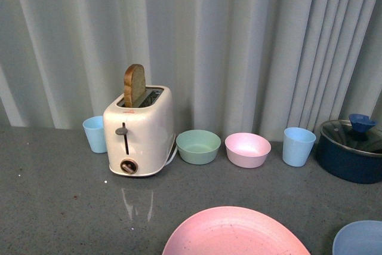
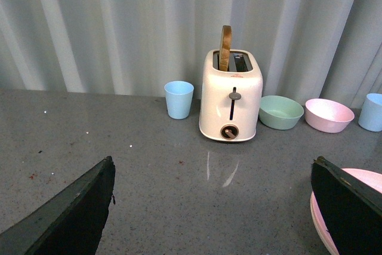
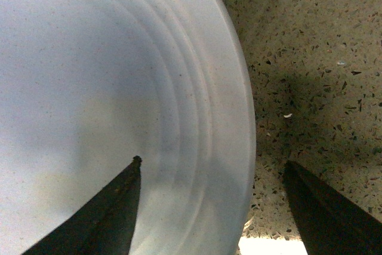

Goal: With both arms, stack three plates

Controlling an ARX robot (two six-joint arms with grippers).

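The pink plate (image 1: 236, 234) lies at the near edge of the grey counter in the front view; its rim also shows in the left wrist view (image 2: 319, 210), beside one finger. The light blue plate (image 1: 360, 238) lies at the near right corner. It fills most of the right wrist view (image 3: 107, 88). My right gripper (image 3: 212, 165) is open, its fingers straddling that plate's rim close above it. My left gripper (image 2: 212, 165) is open and empty over bare counter, left of the pink plate. The cream plate is out of view. Neither arm shows in the front view.
A cream toaster (image 1: 138, 131) with a bread slice (image 1: 134, 85) stands at the back. Beside it are a blue cup (image 1: 95, 134), a green bowl (image 1: 198, 146), a pink bowl (image 1: 248, 149), another blue cup (image 1: 298, 146) and a dark blue lidded pot (image 1: 351, 150). Curtains hang behind.
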